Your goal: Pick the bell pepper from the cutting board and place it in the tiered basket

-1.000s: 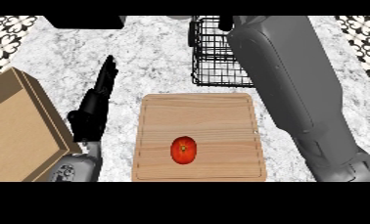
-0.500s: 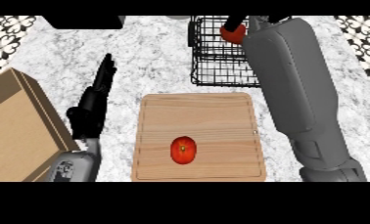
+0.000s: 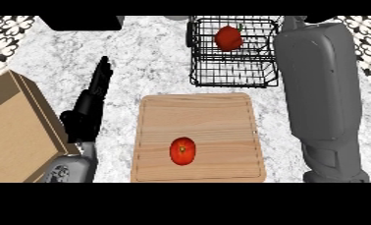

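A red bell pepper [image 3: 229, 38] lies inside the black wire tiered basket [image 3: 233, 74] at the back of the counter, with no hand touching it. A second round red vegetable [image 3: 182, 151] with a small green stem sits on the wooden cutting board [image 3: 217, 116] toward its front. My right forearm [image 3: 319, 86] stands just right of the basket and runs up to the view's top edge, where its hand is cut off. My left hand [image 3: 88, 108] rests open on the counter left of the board, fingers straight and pointing away.
A brown cardboard box [image 3: 22, 126] fills the left edge beside my left hand. A black block [image 3: 80, 21] sits at the back left. The marble counter [image 3: 152, 57] shows between the box, the board and the basket.
My right forearm has swung right, off the basket. The pepper, seen at the basket's top half a second ago, now lies uncovered inside it. The left hand has not moved.
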Tool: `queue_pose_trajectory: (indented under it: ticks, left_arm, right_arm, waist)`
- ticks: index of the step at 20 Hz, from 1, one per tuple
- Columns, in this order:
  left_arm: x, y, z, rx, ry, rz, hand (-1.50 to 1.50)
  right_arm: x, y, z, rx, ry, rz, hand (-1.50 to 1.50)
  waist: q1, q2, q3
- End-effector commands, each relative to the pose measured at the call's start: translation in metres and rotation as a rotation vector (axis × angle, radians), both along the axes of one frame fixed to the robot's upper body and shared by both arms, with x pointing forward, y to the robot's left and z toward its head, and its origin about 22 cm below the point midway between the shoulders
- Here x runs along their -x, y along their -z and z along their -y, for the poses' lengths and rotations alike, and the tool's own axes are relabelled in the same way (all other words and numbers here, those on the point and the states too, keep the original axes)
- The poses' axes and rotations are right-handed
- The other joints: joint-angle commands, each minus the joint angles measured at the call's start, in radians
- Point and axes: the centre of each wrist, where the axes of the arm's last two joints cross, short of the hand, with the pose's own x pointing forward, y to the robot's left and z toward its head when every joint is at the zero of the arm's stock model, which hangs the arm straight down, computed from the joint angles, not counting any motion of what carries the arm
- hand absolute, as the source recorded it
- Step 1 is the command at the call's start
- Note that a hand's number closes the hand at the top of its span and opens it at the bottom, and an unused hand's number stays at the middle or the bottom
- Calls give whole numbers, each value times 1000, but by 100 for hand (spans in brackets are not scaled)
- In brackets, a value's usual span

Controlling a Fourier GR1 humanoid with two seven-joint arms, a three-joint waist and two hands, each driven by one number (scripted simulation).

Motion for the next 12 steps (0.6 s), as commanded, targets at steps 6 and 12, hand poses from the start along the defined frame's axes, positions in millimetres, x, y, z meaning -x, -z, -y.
queue_pose_trajectory:
  ticks: [6,12]
  left_arm:
    - [10,12,9,6,-48,-14,0]
    - [6,-2,-2,8,-61,-5,0]
  right_arm:
    - [67,0,83,-245,204,128,-150]
    - [158,20,137,-251,204,189,-150]
  waist:
    - [-45,-15,1]
    - [-54,-15,1]
